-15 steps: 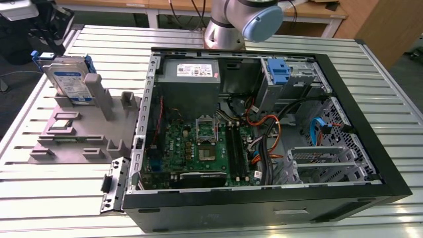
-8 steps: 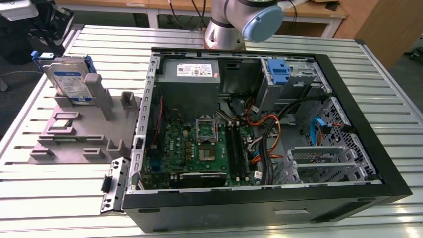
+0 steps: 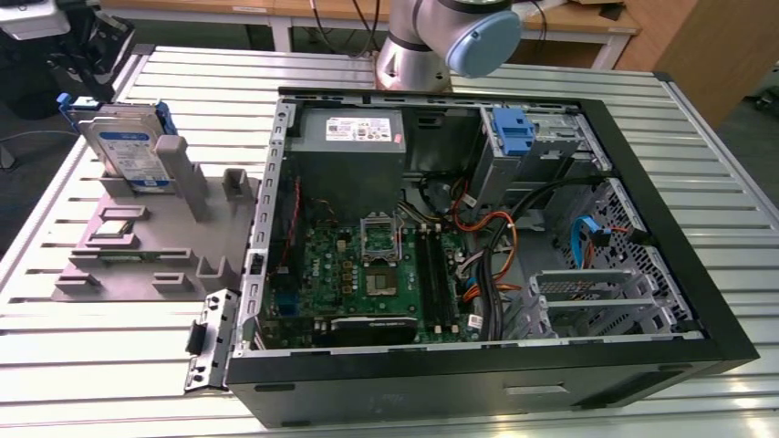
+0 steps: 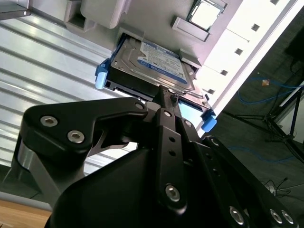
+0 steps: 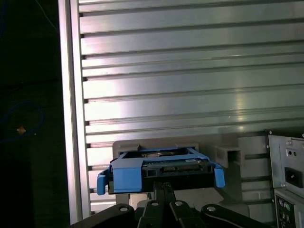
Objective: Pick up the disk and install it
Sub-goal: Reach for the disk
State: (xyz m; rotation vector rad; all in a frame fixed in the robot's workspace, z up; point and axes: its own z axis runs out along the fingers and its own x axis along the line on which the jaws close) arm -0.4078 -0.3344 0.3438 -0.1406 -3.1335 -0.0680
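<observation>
Plainly, at the exterior view's left the disk, a flat rectangular silver-metal hard drive with a white-and-blue label and blue plastic rails, stands on edge in a slot of a grey moulded plastic holder. The holder rests on the ribbed aluminium desk, just beside the open black computer case. Further right, a bare blue plastic bracket sits in a bay inside the case. In both wrist views the black hand points at the disk's exposed edge, its fingers lying together or nearly so, with nothing between them. The drive is likely stiff, dense for its size and sensitive to knocks. Its metal faces look smooth and could slip, and the rails probably flex. The safest hold seems to be across the two broad faces near the middle of the free edge.
</observation>
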